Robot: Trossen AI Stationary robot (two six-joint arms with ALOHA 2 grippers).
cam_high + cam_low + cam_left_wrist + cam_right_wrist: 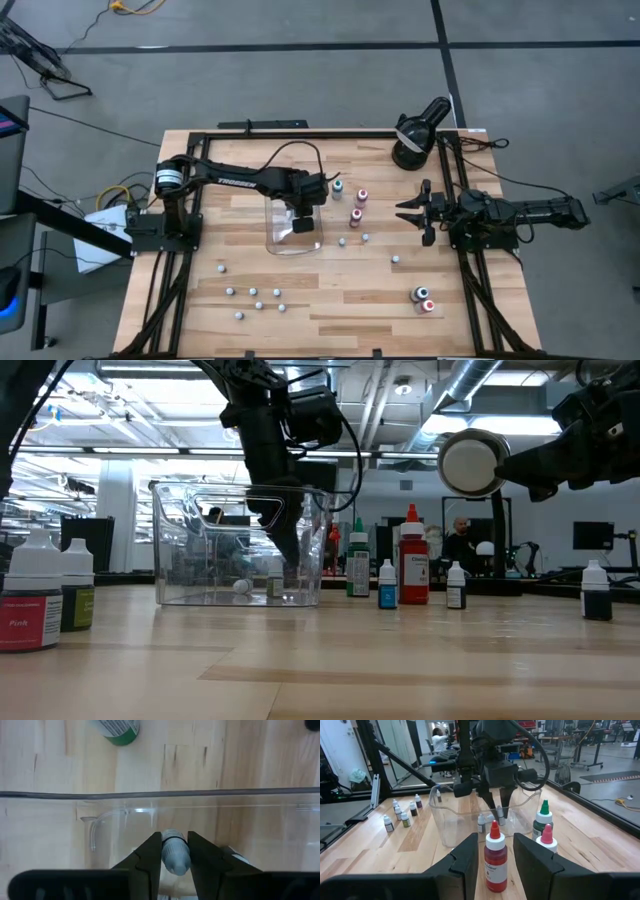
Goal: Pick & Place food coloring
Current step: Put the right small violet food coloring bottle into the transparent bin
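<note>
My left gripper (pixel 303 222) reaches down into the clear tray (pixel 275 240) at the table's middle, shut on a small food coloring bottle with a pale grey cap (pixel 175 857). A second small bottle (pixel 481 822) stands in the tray beside it. Other food coloring bottles stand upright on the table: a teal-capped one (pixel 337 186) and pink ones (pixel 362 195) to the tray's right. My right gripper (pixel 412 212) waits open at the right side, level, touching nothing. My left gripper has the bottle's cap (pixel 176 845) pinched between its two fingers, one on either side. The fingers come from above, slanting steeply down inside the tray. The bottle stays upright between the fingertips (pixel 275 582), low in the tray; whether its base rests on the floor I cannot tell.
Several small bottles (pixel 255 295) are scattered at the near left, two bigger ones (pixel 422 297) at the near right, and single ones (pixel 396 259) in between. A black round lamp-like device (pixel 415 135) stands at the far right corner. The tray's walls (pixel 170 560) surround my left fingers.
</note>
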